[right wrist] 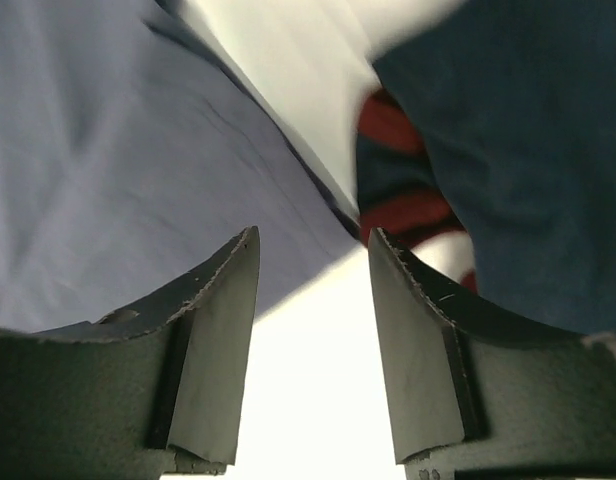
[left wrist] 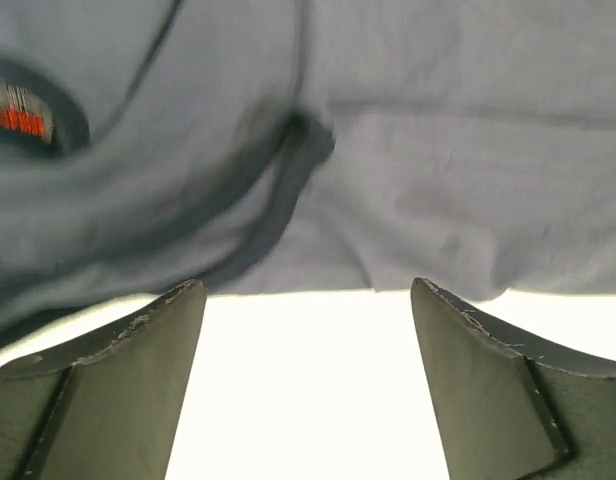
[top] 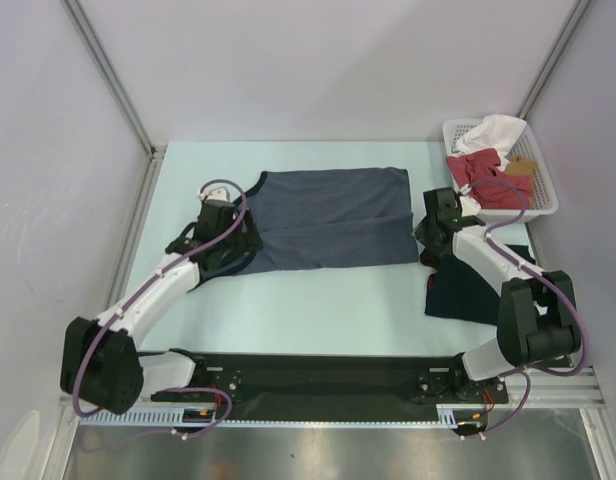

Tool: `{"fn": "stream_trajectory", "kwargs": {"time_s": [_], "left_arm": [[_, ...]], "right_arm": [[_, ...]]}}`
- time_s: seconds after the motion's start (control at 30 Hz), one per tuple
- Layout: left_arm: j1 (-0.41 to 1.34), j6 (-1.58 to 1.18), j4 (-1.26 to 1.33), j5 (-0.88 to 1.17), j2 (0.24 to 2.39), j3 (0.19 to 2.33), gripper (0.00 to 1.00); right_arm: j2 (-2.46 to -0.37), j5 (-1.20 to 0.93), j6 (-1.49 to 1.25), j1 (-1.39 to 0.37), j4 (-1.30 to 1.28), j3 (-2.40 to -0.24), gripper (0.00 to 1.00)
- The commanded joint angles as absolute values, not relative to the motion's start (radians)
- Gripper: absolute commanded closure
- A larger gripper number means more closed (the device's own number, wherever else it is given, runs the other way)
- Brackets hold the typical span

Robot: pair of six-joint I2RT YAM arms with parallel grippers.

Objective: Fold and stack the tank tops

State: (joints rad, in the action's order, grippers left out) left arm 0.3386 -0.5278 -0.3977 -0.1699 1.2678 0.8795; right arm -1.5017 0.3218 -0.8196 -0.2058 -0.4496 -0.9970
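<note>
The slate-blue tank top (top: 333, 216) lies spread flat in the middle of the table, its neck end to the left. My left gripper (top: 235, 245) is open and empty at its near left corner; the left wrist view shows the cloth's edge (left wrist: 388, 200) just beyond the fingertips. My right gripper (top: 428, 240) is open and empty at its near right corner, between the slate-blue cloth (right wrist: 108, 150) and the navy tank top (right wrist: 518, 140). The navy top with reddish trim (top: 470, 285) lies folded under my right arm at the right.
A white basket (top: 548, 190) at the back right holds a red garment (top: 488, 180) and a white garment (top: 493, 132). A metal frame rail (top: 138, 215) runs along the table's left edge. The black base plate (top: 328, 380) is at the near edge.
</note>
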Motion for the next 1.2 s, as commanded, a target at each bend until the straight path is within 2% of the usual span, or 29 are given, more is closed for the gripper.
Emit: {"fn": "stream_trajectory", "kwargs": {"time_s": [0.0, 0.13, 0.3, 0.43, 0.53, 0.6, 0.67, 0.7, 0.73, 0.8, 1.0, 1.17], "left_arm": [[0.333, -0.577, -0.376, -0.109, 1.163, 0.787, 0.09], [0.330, -0.620, -0.364, -0.064, 1.037, 0.683, 0.03], [0.289, -0.672, -0.347, -0.042, 0.960, 0.574, 0.00], [0.105, -0.698, -0.289, 0.134, 0.954, 0.494, 0.00], [0.019, -0.716, -0.256, 0.167, 0.957, 0.448, 0.01], [0.005, -0.736, -0.235, 0.164, 0.954, 0.420, 0.01], [0.005, -0.758, -0.229, 0.152, 0.953, 0.402, 0.01], [-0.018, -0.764, -0.224, 0.150, 0.953, 0.399, 0.02], [-0.031, -0.773, -0.221, 0.149, 0.957, 0.394, 0.02], [-0.037, -0.779, -0.227, 0.137, 0.962, 0.390, 0.03], [-0.092, -0.813, -0.258, 0.048, 0.974, 0.387, 0.10], [-0.143, -0.922, -0.275, -0.070, 0.980, 0.382, 0.21]], "right_arm": [[-1.456, 0.281, -0.845, -0.224, -0.413, -0.917, 0.47], [-1.454, 0.262, -0.882, -0.245, -0.385, -0.864, 0.44], [-1.494, 0.264, -0.920, -0.259, -0.328, -0.830, 0.42], [-1.532, 0.274, -0.948, -0.265, -0.288, -0.837, 0.43], [-1.577, 0.302, -0.985, -0.270, -0.287, -0.853, 0.46], [-1.613, 0.311, -1.011, -0.276, -0.287, -0.865, 0.50], [-1.635, 0.328, -1.025, -0.281, -0.288, -0.876, 0.60], [-1.647, 0.334, -1.038, -0.279, -0.302, -0.880, 0.68], [-1.663, 0.344, -1.040, -0.279, -0.307, -0.884, 0.81], [-1.670, 0.347, -1.035, -0.270, -0.308, -0.881, 0.98], [-1.655, 0.376, -1.026, -0.268, -0.295, -0.867, 1.00], [-1.651, 0.368, -1.017, -0.270, -0.267, -0.853, 1.00]]}}
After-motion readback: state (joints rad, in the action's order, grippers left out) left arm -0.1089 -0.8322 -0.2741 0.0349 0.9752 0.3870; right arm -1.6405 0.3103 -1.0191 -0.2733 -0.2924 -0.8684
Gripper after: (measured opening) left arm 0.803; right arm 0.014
